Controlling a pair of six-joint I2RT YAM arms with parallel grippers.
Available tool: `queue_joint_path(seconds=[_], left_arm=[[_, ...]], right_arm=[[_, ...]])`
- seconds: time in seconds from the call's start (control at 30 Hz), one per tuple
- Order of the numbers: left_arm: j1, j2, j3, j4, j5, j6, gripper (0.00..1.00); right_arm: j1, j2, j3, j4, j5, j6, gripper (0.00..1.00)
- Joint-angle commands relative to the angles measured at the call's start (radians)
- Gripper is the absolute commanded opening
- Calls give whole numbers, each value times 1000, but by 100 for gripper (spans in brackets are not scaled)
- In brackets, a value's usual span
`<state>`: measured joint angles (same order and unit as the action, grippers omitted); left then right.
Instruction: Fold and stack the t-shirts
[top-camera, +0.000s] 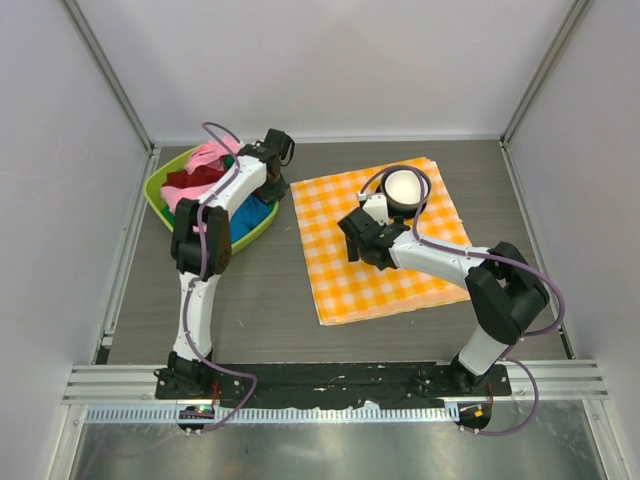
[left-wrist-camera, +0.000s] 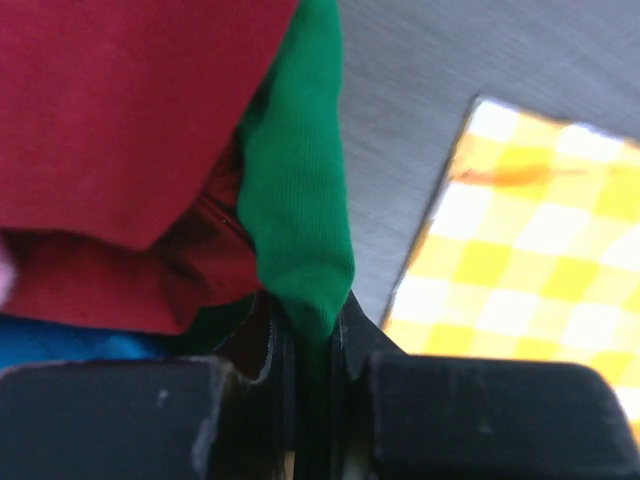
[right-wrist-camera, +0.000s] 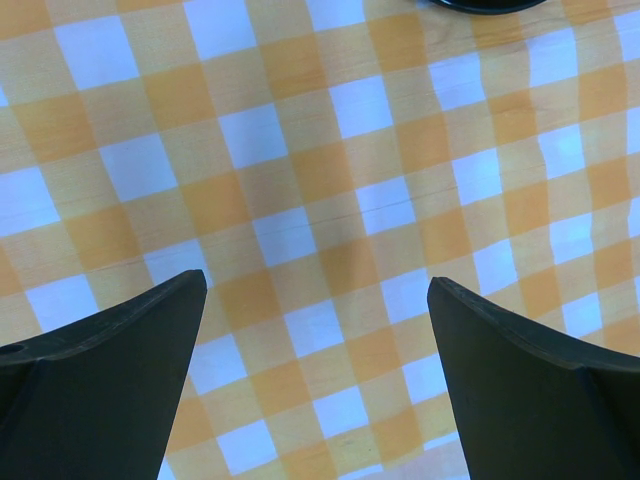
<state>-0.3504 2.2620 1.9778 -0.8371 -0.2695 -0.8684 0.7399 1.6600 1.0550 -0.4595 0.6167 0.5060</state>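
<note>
I'm pinching the green t-shirt (left-wrist-camera: 295, 180) with the left gripper (left-wrist-camera: 308, 335), checked cloth (left-wrist-camera: 520, 250) lying just right. The right gripper (right-wrist-camera: 315, 370) is hanging open

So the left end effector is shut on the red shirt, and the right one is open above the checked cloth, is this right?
No. The left end effector is shut on the green shirt, not the red shirt, as the left wrist view shows. The right end effector is open above the checked cloth.

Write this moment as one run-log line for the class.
left pincer: shut on green t-shirt | right pincer: open above checked cloth | other t-shirts: piled in green bin
</note>
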Motion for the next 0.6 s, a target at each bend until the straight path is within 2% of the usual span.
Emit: queue_joint_path(seconds=[0.0, 0.2, 0.37, 0.57], left_arm=[[1, -22, -25, -77, 56, 174, 0], [16, -55, -71, -128, 188, 435, 0], [21, -105, -178, -135, 104, 664, 0], [151, -171, -284, -71, 104, 739, 0]], right_arm=[[7, -22, 5, 36, 2, 31, 100], [7, -17, 16, 38, -27, 57, 100], [21, -16, 19, 50, -49, 74, 100], [36, -20, 16, 61, -55, 75, 100]])
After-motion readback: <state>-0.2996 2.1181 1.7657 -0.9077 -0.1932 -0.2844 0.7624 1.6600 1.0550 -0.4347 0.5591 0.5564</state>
